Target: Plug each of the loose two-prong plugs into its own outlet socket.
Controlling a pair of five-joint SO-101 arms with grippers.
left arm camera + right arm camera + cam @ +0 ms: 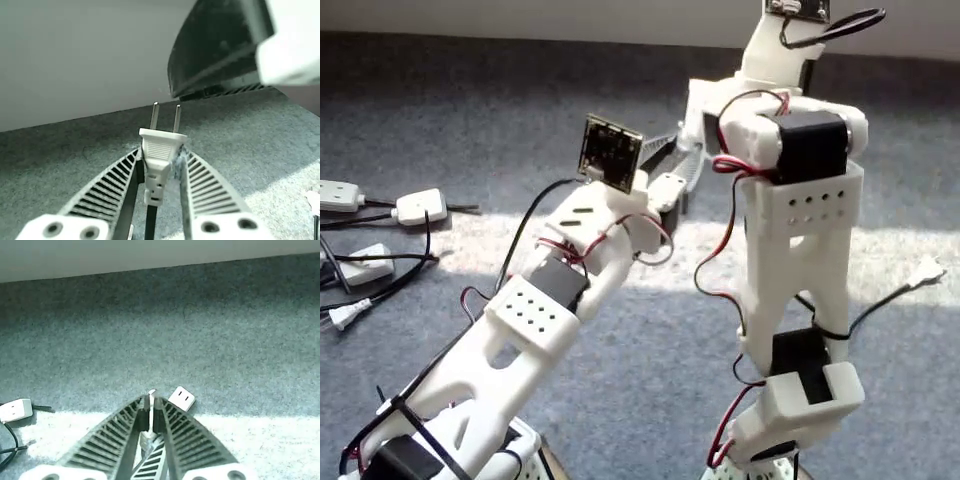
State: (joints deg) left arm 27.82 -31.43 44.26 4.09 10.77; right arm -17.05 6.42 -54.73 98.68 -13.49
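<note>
— Ribbed fingers [112, 182] of the left gripper [160, 154] sit closest to the lens. What are they doing?

— Clamped on a white two-prong plug [159, 145], one finger on each flank of its body. Its prongs point away from the wrist, and it hangs in the air above the grey carpet [60, 170].

— Anything near it?

— Part of the right arm [215, 50], dark and white, looms beyond the prongs, apart from them.

— And the right gripper [150, 402]?

— Its fingers are pressed almost together on a slim white piece [149, 415] seen edge-on; whether that is a plug I cannot tell. Just past the fingertips a white outlet socket [181, 398] lies on the carpet, two slots showing, just short of a sunlit band [260, 440].

— More sockets?

— A far block [15, 410] with a dark cord lies well off to one side. In the high view, an edge block [335, 195], a corded block [420, 207] beside it and a third block [365, 265] nearer the arms' bases lie toward the picture's left, among black cords [426, 240]. A loose plug [345, 315] lies just nearer the bases than the third block; a second loose plug [927, 272] rests far across, by the right edge.

— The arms?

— Left arm [540, 310] slants up from the lower left corner toward the right arm, which stands upright.
</note>
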